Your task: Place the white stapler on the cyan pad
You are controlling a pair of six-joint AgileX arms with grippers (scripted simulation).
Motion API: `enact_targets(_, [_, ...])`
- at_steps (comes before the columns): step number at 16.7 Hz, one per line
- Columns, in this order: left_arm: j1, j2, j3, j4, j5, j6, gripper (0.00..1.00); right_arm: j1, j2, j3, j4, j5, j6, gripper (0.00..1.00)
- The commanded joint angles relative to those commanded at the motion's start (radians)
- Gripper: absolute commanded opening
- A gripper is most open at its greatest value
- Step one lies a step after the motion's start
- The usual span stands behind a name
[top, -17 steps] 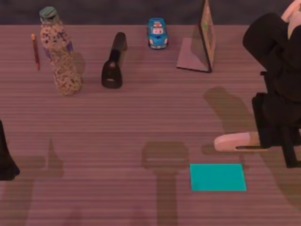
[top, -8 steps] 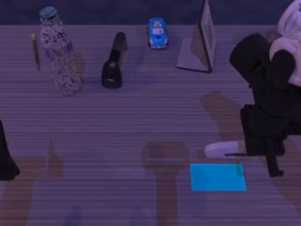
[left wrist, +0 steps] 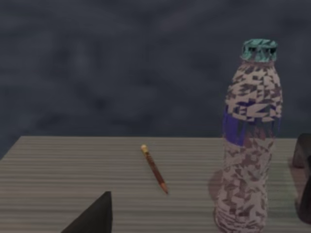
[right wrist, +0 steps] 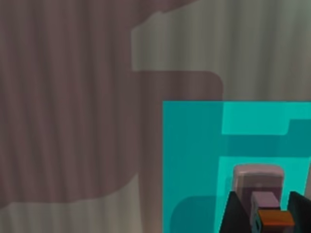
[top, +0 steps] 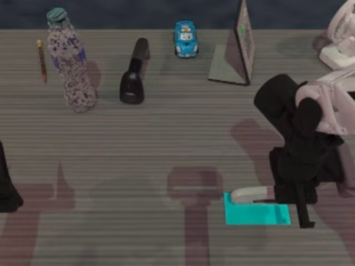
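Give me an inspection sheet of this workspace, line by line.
Surface: striped table, shadows across it.
Job's things: white stapler held over the far edge of the cyan pad; contact cannot be told.
Clutter: speckled bottle, pencil, black scanner, blue toy car, grey stand, white machine base.
Grippers: right gripper shut on the stapler above the pad; left arm parked at the table's left edge.
Cables: nothing seen.
Surroundings: dark backdrop behind the table.
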Motion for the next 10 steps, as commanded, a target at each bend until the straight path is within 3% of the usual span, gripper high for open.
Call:
enact_targets(1, [0.0, 0.0, 0.0, 0.0, 0.0, 0.0, 1.0, 0.0, 0.0, 0.0, 0.0, 0.0, 0.0, 0.0])
enact_targets(10, [0.0, 0.0, 0.0, 0.0, 0.0, 0.0, 1.0, 0.0, 0.0, 0.0, 0.0, 0.0, 0.0, 0.68])
